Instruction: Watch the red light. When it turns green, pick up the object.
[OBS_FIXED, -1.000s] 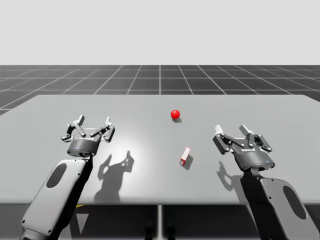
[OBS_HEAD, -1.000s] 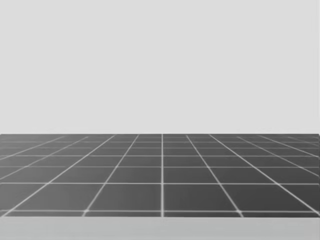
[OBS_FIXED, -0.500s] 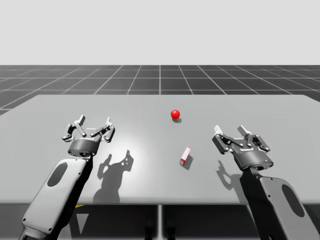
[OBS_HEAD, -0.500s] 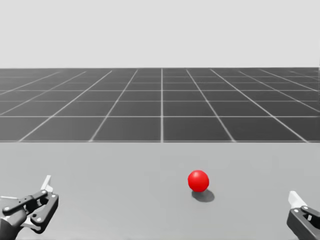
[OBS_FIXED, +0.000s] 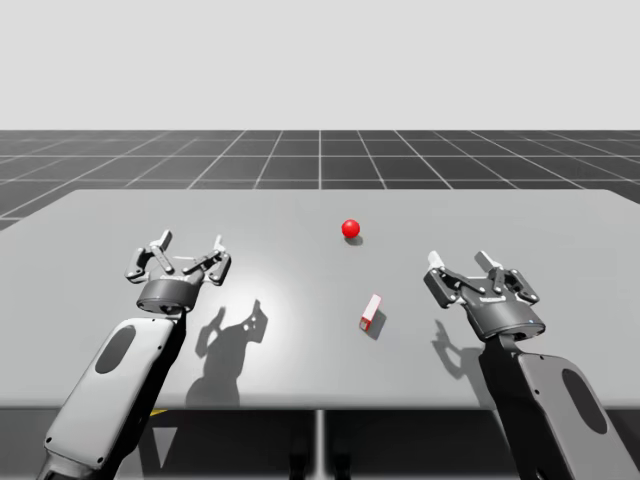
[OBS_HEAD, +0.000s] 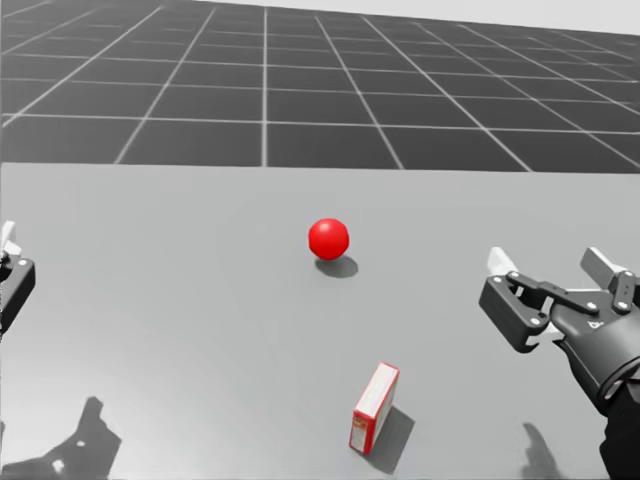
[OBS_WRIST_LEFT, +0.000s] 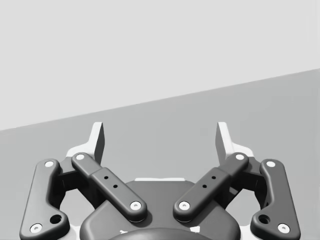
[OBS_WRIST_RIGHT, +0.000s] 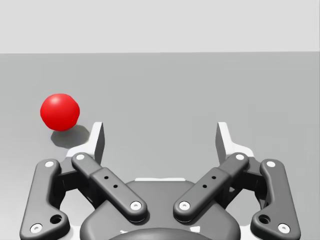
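The light (OBS_FIXED: 350, 228) is red, so we wait. Our left hand (OBS_FIXED: 188, 246) and our right hand (OBS_FIXED: 460, 262) hang above the desk (OBS_FIXED: 300, 360), each spread wide apart with nothing in it, ready to grab. The little red and white box (OBS_FIXED: 371, 311) stands near the middle of the desk, between the light and the near edge. Our right hand is closer to it, so we think that hand should take it on green.
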